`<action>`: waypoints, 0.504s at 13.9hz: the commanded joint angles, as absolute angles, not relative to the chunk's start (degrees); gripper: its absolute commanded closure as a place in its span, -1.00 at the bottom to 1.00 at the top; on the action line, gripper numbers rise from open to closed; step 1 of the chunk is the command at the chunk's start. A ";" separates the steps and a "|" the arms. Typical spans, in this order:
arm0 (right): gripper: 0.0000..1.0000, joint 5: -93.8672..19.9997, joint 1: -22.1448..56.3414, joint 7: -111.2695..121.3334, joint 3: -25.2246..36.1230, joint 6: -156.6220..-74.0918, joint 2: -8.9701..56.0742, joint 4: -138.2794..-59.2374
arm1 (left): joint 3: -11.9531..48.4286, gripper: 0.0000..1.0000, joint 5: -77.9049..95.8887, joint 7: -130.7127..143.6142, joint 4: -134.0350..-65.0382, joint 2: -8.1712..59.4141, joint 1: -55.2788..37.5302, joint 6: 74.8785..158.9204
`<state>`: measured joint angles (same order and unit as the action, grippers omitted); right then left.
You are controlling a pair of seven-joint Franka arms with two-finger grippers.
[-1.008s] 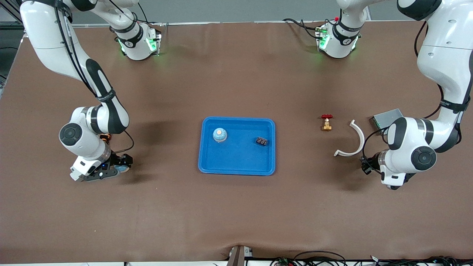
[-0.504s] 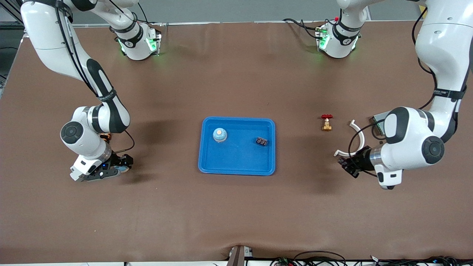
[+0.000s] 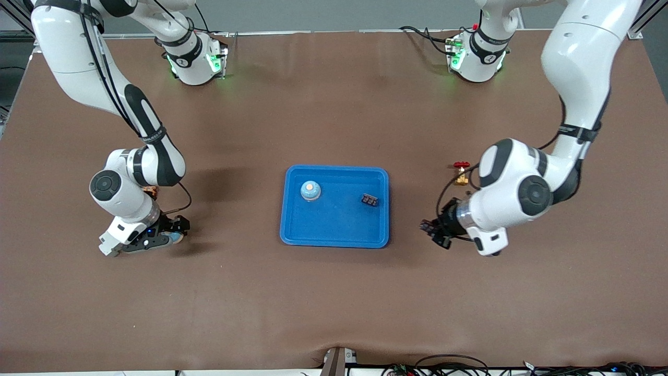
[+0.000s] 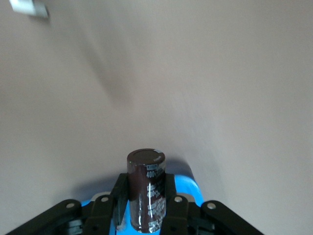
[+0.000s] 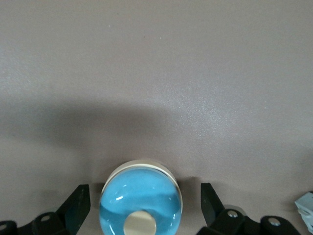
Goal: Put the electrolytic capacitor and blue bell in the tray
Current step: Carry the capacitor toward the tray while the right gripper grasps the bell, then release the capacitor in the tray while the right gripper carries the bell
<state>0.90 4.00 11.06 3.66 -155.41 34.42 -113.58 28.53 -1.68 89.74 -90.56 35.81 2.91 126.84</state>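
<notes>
The bright-blue tray [image 3: 334,235] lies mid-table. A blue bell [image 3: 310,190] with a pale button stands inside it. My left gripper [image 3: 429,227] is over the bare table just off the tray's edge toward the left arm's end. It is shut on a dark brown electrolytic capacitor [image 4: 145,193], clamped on both sides between the gripper's [image 4: 145,182] fingers. My right gripper [image 3: 175,236] is low at the right arm's end of the table. It [image 5: 142,196] is open around a second blue bell [image 5: 141,200], its fingers [image 5: 78,203] standing apart from the bell.
A small dark part [image 3: 370,199] lies in the tray near its edge toward the left arm's end. A brass valve with a red handle [image 3: 461,172] stands on the table beside the left arm's wrist. The left arm covers the table past the valve.
The left arm has swung from its end of the table toward the tray, carrying the capacitor, and now covers the white curved piece and grey box. The right arm has barely shifted.
</notes>
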 commanded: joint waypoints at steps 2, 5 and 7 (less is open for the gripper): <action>-1.00 1.41 2.72 12.22 2.72 -156.10 34.28 -113.99 | 27.78 1.00 -1.23 99.11 -86.67 39.19 -3.32 131.65; 0.99 1.32 2.81 13.89 2.72 -155.39 34.19 -113.91 | 24.97 1.00 -1.23 108.07 -85.69 40.95 -9.29 134.98; 1.00 0.71 3.25 13.36 2.55 -154.34 34.19 -113.29 | 20.24 1.00 -2.19 111.87 -85.69 41.66 -15.52 136.32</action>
<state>0.93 3.91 12.87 3.41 -155.29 34.26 -113.51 24.58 -1.71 108.59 -87.50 40.26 -10.06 135.27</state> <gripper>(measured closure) 0.335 0.661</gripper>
